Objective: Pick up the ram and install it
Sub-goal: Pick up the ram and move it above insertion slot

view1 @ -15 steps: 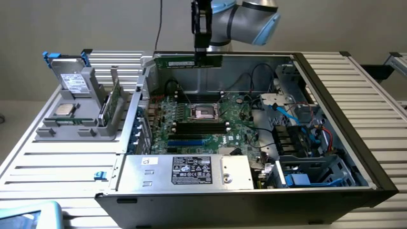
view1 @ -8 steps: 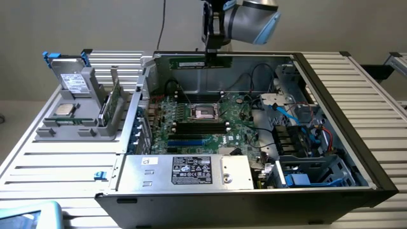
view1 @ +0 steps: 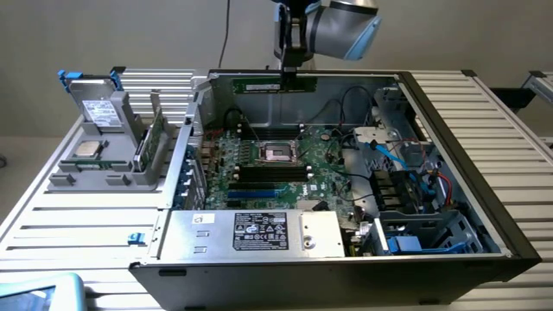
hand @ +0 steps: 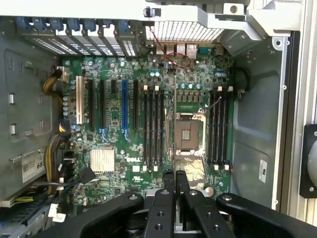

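The ram (view1: 259, 85), a slim green strip, hangs level above the far end of the open computer case. My gripper (view1: 291, 76) is shut on its upper edge near the strip's middle. In the wrist view the two black fingers (hand: 163, 198) stand close together, and the gripper (hand: 174, 182) looks straight down on the motherboard (hand: 114, 193). Black memory slots (hand: 153, 129) lie on one side of the open processor socket (hand: 188, 133), and more slots (hand: 219, 126) lie on the other. In the exterior view one set of slots (view1: 274, 172) lies nearer the camera than the socket (view1: 278, 152), the other beyond it.
A grey holder (view1: 103, 175) on the exterior view's left carries a grey boxy drive (view1: 103, 111), a square silver processor chip (view1: 89, 149) and another green strip (view1: 151, 144). The power supply (view1: 259, 231) fills the case's near end. Cables and drive cages (view1: 406, 188) crowd its right side.
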{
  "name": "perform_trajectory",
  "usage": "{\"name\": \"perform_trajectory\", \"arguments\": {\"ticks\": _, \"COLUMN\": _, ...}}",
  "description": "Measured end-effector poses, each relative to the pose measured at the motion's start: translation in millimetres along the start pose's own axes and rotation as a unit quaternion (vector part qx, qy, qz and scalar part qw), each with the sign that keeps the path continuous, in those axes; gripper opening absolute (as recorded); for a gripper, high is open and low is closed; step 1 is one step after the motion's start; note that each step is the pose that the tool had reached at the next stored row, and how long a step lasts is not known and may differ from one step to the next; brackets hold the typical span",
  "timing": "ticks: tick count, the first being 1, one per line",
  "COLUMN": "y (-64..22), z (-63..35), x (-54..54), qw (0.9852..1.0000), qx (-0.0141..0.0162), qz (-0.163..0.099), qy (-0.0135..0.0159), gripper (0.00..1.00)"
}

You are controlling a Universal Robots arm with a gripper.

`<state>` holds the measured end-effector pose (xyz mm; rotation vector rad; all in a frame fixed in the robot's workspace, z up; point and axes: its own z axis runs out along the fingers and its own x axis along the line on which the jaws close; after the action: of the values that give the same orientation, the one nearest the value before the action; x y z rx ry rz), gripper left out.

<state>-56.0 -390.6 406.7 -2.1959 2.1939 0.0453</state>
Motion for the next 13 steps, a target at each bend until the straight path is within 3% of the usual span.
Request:
{"name": "perform_trajectory", "arguments": {"ticks": 4, "y": 0.1, "z": 2.0, "x": -1.5, "qw": 1.0, "qx": 0.0002, "qz": 0.005, "qy": 0.0011, "gripper": 0.13}}
{"name": "perform_trajectory", "arguments": {"ticks": 9, "y": -0.1, "z": 3.8, "x": -6.9, "qw": 1.0, "qx": 0.0003, "qz": 0.006, "qy": 0.0053, "gripper": 0.13}}
{"name": "perform_trajectory", "arguments": {"ticks": 13, "y": -0.3, "z": 3.8, "x": -7.0, "qw": 1.0, "qx": -0.0001, "qz": 0.006, "qy": 0.0055, "gripper": 0.13}}
